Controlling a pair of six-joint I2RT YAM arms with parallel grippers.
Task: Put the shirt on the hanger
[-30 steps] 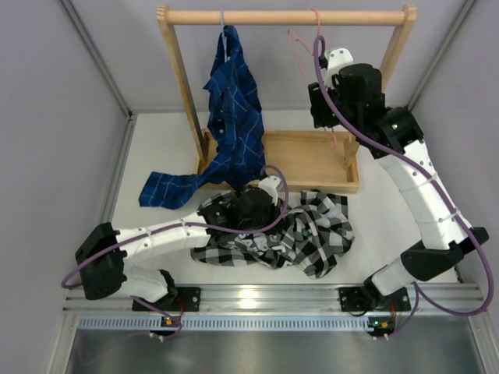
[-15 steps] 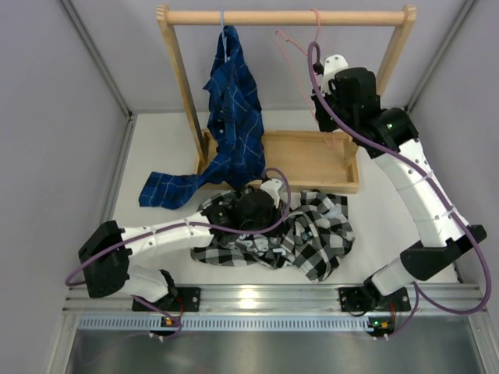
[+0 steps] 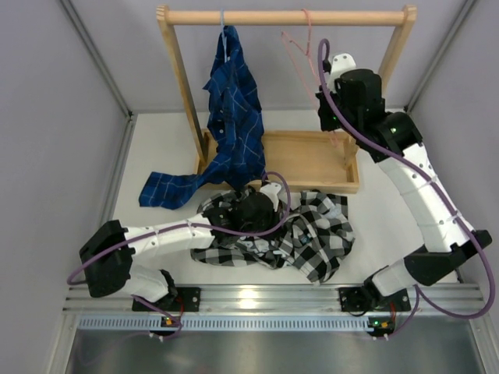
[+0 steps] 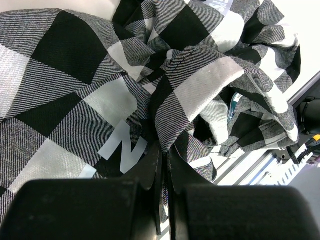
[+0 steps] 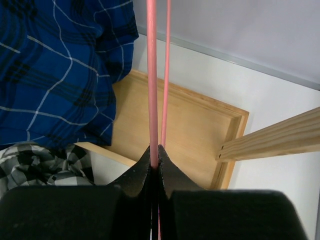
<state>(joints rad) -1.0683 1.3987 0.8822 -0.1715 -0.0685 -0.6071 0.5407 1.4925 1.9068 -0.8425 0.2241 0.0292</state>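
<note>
The black-and-white check shirt (image 3: 304,234) lies crumpled on the table in front of the wooden tray; the left wrist view shows pale lettering (image 4: 122,147) on it. My left gripper (image 3: 251,212) sits on its left part, shut on a fold of the shirt (image 4: 200,85), jaws pinching cloth (image 4: 163,150). The pink hanger (image 3: 299,43) hangs by its hook from the wooden rail. My right gripper (image 3: 335,109) is up by the rack, shut on one pink wire of the hanger (image 5: 152,75), fingertips (image 5: 155,155) closed round it.
A wooden rack (image 3: 284,16) stands in a wooden tray base (image 3: 312,160). A dark blue grid shirt (image 3: 230,117) hangs from the rail on a pale hanger and trails onto the table at left. Grey walls close in on both sides. The rack's right post (image 5: 280,137) is near my right gripper.
My right gripper has barely moved and the pink hanger's hook has slid left along the rail, its wire frame swinging. The left gripper stays on the shirt, barely moved.
</note>
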